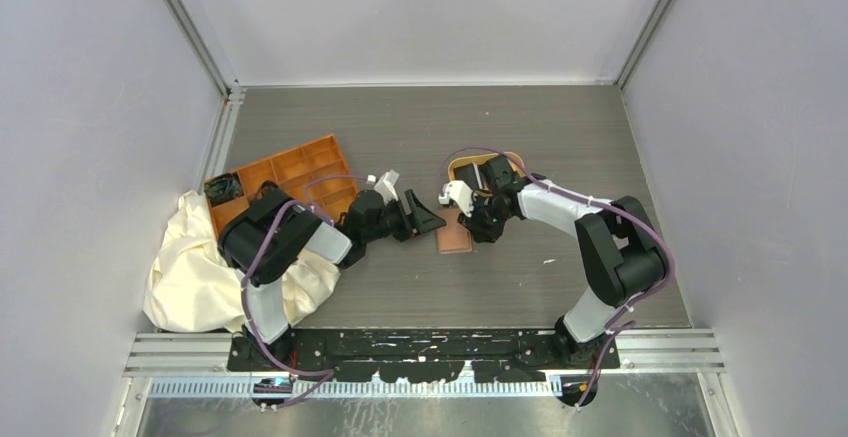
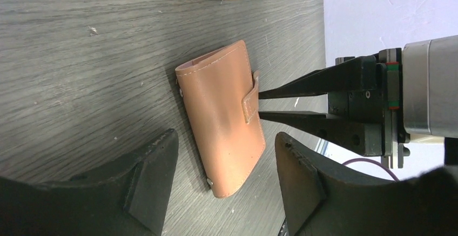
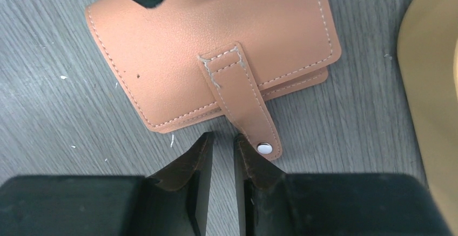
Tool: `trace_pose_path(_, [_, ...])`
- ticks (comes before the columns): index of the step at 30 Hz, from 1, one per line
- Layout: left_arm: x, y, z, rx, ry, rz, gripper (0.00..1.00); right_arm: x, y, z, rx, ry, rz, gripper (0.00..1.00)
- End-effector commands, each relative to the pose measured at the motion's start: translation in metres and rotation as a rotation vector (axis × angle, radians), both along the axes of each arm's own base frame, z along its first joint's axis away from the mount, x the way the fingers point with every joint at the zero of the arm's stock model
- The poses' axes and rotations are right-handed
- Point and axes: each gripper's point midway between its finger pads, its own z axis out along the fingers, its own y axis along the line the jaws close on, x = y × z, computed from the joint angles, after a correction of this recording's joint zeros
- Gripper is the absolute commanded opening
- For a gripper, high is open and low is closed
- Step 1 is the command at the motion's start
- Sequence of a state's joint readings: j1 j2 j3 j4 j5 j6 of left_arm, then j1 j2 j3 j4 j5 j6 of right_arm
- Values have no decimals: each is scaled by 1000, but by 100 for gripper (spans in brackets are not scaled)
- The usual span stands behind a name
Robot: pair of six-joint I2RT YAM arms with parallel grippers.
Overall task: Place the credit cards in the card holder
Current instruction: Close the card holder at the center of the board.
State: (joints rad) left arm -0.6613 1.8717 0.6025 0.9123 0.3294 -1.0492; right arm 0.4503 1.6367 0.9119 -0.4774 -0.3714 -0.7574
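Pinkish-brown leather card holder (image 3: 216,47) lies folded shut and flat on the grey wood-grain table (image 1: 400,127), between the two arms. Its snap tab (image 3: 240,93) is undone and juts past the edge.

Right gripper (image 3: 222,144): jaws nearly together, nothing between them, tips right at the tab end. Probably lining up to lift the flap.

Left gripper (image 2: 226,140): jaws wide, straddling the holder's other end. Likely there to steady it.

Cards not discernible.

one card holder (image 1: 455,240), two trays (image 1: 292,169) (image 1: 459,168), one cloth (image 1: 195,267)
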Motion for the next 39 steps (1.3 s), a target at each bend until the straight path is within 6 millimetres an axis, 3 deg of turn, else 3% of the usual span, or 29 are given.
trace_pose_path(1, [-4,1,-29,64,62,24,65,7,8,19,47,13,-4,27])
trace_pose_path(6, [-5,6,-33,94,47,26,63,8,10,73,260,18,-75,32])
trace_pose_path(11, [-6,13,-26,148,0,11,61,8,30,96,418,16,-125,47])
trace_pose_path(18, [-10,27,-24,222,-23,21,61,34,31,58,342,140,-392,52])
trace_pose_path(26, [-13,18,-31,185,2,-8,59,45,31,44,279,178,-486,59])
trace_pose_path(32, [-16,10,-32,179,9,-25,59,41,36,32,234,261,-511,53])
trace_pose_path(39, [-22,4,-51,195,84,-36,59,35,19,19,87,303,-527,36])
